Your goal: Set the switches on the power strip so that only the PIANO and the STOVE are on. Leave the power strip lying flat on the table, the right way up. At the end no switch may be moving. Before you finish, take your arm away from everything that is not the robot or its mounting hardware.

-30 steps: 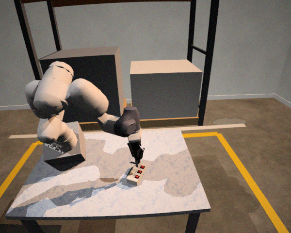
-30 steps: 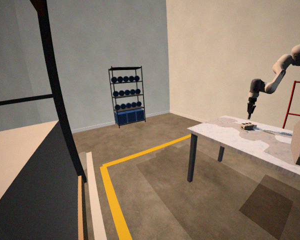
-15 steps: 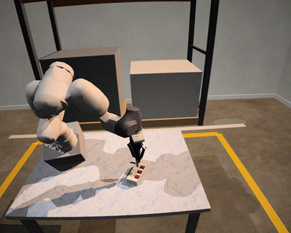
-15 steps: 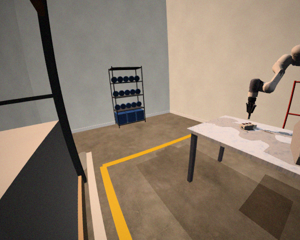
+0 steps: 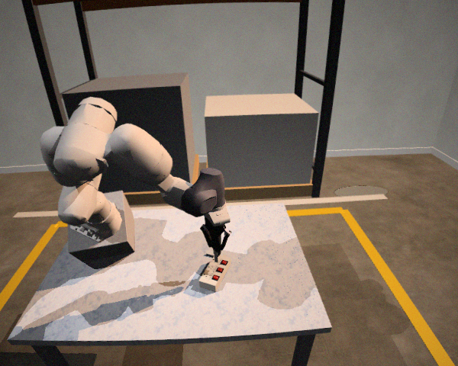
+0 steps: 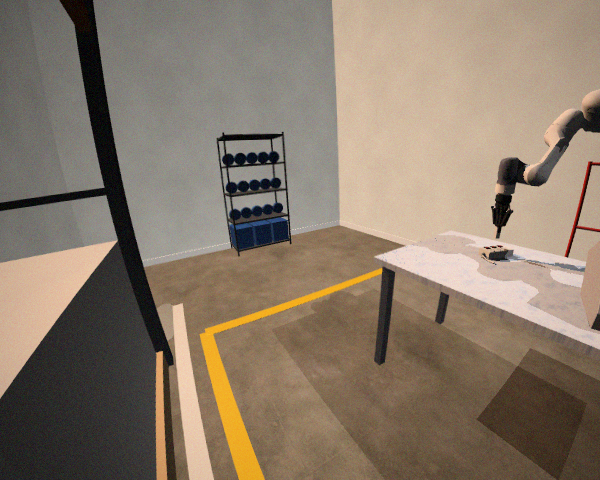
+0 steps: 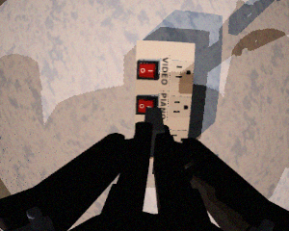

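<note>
A cream power strip [image 5: 214, 274] lies flat on the table, right way up, with three red rocker switches [image 5: 220, 269] in a row. In the wrist view the strip [image 7: 163, 90] shows two red switches [image 7: 147, 69]; the top one is labelled VIDEO, the other is labelled PIANO, and the third switch is hidden behind my fingers. My gripper [image 5: 216, 258] is shut and empty, pointing straight down, its tips just above the strip's far end. In the wrist view the gripper tips [image 7: 154, 117] overlap the second visible switch. The strip [image 6: 495, 252] and gripper [image 6: 498, 235] also show in the exterior view.
A grey block [image 5: 103, 232] holding my arm's base stands at the table's back left. Two large boxes [image 5: 260, 137] and a black rack frame stand behind the table. A dark cable [image 7: 260, 38] runs from the strip.
</note>
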### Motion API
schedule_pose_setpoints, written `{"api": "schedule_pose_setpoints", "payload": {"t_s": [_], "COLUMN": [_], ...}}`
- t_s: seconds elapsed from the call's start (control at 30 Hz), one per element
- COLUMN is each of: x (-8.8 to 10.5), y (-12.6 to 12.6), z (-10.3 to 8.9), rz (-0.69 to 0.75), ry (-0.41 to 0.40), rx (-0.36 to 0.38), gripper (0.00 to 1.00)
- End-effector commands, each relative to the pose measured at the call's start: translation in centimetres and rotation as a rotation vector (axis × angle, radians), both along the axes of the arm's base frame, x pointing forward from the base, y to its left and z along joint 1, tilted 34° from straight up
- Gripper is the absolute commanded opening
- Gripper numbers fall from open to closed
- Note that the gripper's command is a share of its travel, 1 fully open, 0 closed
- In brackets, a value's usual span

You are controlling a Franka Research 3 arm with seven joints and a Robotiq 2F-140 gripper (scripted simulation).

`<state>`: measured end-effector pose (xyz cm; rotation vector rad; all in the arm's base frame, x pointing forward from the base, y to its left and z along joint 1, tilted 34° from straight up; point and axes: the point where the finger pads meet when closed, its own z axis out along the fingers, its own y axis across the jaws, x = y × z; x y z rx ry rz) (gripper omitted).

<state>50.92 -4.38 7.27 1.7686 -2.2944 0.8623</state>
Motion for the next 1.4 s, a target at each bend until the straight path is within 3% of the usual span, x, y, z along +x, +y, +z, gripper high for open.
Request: {"api": "schedule_pose_setpoints", "payload": {"t_s": [0.0,1.37], "x": [0.0,1.0], "y": [-0.2,-2.2], "z": [-0.1,-3.3], "rz": [0.025,0.025], "ry": [0.021,0.022], "rx": [-0.008,-0.008], "gripper": [0.0,0.0]}}
